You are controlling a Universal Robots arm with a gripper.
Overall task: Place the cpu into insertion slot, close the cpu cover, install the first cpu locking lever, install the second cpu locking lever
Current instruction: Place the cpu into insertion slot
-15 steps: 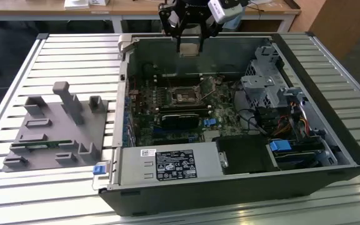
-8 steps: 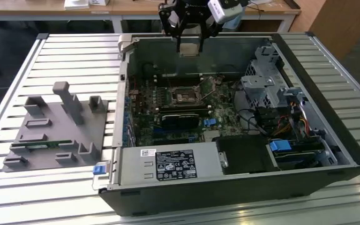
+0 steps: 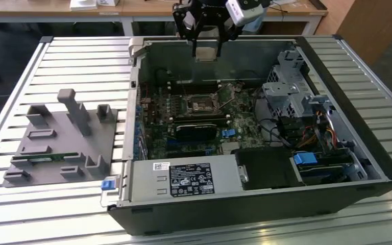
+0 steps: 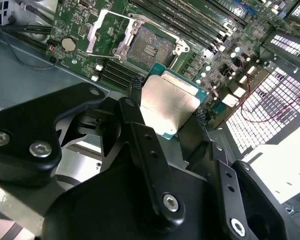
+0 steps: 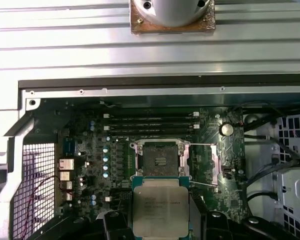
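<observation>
The cpu (image 4: pixel 170 102), silver top showing, is pinched at opposite edges between the black fingers (image 4: pixel 136 117) of the gripper (image 3: pixel 206 51), which hangs over the open computer case (image 3: pixel 250 214) at the top centre of the exterior view. Near the chip in both wrist views lies the bare insertion slot (image 5: pixel 160 159), with the cpu cover (image 4: pixel 122 45) swung open beside it. A grey fixture (image 3: pixel 59 138) sits at the exterior view's left.

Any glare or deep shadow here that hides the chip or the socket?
Second wrist view: strong glare whitens the metal top of the chip, and the mesh panel is blown out. First wrist view: chip and socket evenly lit, no glare. Exterior view: the case interior lies in shade while the slatted table around it is bright; the socket is dim there.
</observation>
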